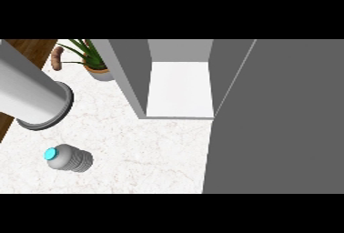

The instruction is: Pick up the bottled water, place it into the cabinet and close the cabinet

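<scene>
The bottled water (68, 158) is a ribbed grey bottle with a cyan cap, standing on the marble counter (141, 145) at the lower left. The cabinet (180, 88) stands at the back centre, and its white inner floor shows. Its grey door (275, 118) is swung open and fills the right side of the head view. A thick grey cylinder stands at the upper left, ending in a dark rim above and left of the bottle. No hand shows anywhere. Nothing touches the bottle.
A potted green plant (94, 63) stands at the back left, close to the cabinet's left wall (128, 77). A brown sausage-like item (56, 59) lies beside it. The counter's wooden edge (5, 125) runs along the far left.
</scene>
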{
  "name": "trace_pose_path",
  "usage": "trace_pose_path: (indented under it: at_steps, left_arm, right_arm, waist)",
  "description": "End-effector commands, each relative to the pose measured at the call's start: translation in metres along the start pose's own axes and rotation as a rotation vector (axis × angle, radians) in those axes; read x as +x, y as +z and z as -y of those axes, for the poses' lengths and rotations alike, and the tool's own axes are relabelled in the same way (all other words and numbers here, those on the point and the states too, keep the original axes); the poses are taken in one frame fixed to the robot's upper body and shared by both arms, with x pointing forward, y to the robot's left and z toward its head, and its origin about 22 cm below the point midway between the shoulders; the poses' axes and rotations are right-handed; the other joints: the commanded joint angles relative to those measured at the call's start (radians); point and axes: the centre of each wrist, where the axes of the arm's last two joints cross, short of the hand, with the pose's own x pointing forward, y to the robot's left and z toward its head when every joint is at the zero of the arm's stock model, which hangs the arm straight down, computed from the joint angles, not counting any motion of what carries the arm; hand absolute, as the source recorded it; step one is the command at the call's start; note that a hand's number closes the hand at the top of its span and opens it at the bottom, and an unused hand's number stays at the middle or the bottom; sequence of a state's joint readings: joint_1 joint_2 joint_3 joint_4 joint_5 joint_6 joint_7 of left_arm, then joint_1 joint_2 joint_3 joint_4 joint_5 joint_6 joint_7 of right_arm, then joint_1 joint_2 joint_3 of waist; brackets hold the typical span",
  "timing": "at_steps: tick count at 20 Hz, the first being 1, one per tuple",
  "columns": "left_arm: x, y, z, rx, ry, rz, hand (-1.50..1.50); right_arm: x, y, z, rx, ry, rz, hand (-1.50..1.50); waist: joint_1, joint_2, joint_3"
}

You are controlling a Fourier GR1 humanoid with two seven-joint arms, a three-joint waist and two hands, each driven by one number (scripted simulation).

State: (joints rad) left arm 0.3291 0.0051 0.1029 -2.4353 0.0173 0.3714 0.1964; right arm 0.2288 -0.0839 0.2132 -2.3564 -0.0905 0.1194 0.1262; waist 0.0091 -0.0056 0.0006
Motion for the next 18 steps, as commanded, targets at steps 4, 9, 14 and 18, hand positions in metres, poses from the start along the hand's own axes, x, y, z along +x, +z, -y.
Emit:
trace_pose_path:
  at_steps: [4, 9, 14, 18]
  left_arm:
    - [0.058, 0.03, -0.004, 0.045, 0.009, -0.016, -1.5]
    - [0.049, 0.034, -0.005, 0.063, -0.005, -0.043, -1.5]
    - [0.056, 0.036, -0.008, 0.066, -0.019, -0.049, -1.5]
    - [0.062, 0.036, -0.008, 0.062, -0.021, -0.064, -1.5]
  right_arm:
    - [0.028, 0.007, -0.028, 0.004, -0.022, 0.013, -1.5]
    - [0.055, 0.019, -0.035, 0.018, -0.032, -0.01, -1.5]
    - [0.051, 0.016, -0.041, 0.019, -0.025, -0.007, -1.5]
    - [0.04, 0.005, -0.042, -0.008, -0.021, -0.003, -1.5]
  waist:
    - [-0.006, 0.002, 0.0]
    - [-0.004, -0.001, -0.001]
    - [-0.005, -0.002, 0.0]
    - [-0.003, 0.001, 0.0]
